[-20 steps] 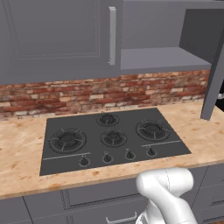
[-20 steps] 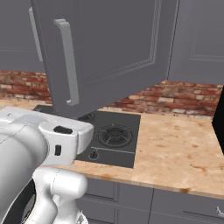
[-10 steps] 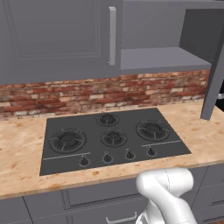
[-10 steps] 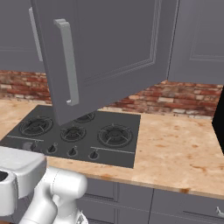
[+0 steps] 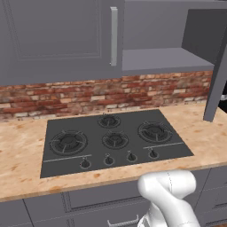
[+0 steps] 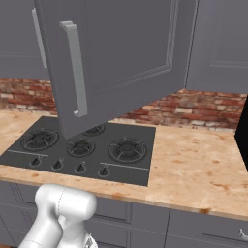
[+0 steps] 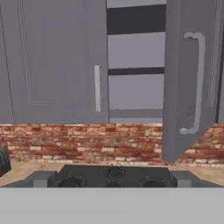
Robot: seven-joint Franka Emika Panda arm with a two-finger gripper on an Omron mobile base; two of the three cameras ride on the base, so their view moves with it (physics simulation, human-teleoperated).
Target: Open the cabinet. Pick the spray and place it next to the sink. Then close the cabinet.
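One door of the cabinet (image 7: 135, 94) is hanging wide open, the right door (image 6: 121, 53), while the left door (image 5: 53, 40) is sitting shut. The gripper (image 7: 112, 180) is looking straight at it from in front of the hob (image 5: 111, 137), jaws spread about as wide as they go and gripping nothing. I'm not able to tell where the spray is. The shelves (image 7: 135, 116) in the open half are looking bare, so I'm guessing it's hiding behind the left door. If so, I'd be going for that door's bar handle (image 7: 97, 87): coming in square, closing around the bar, pulling along the hinge arc, and steering clear of the right door while swinging.
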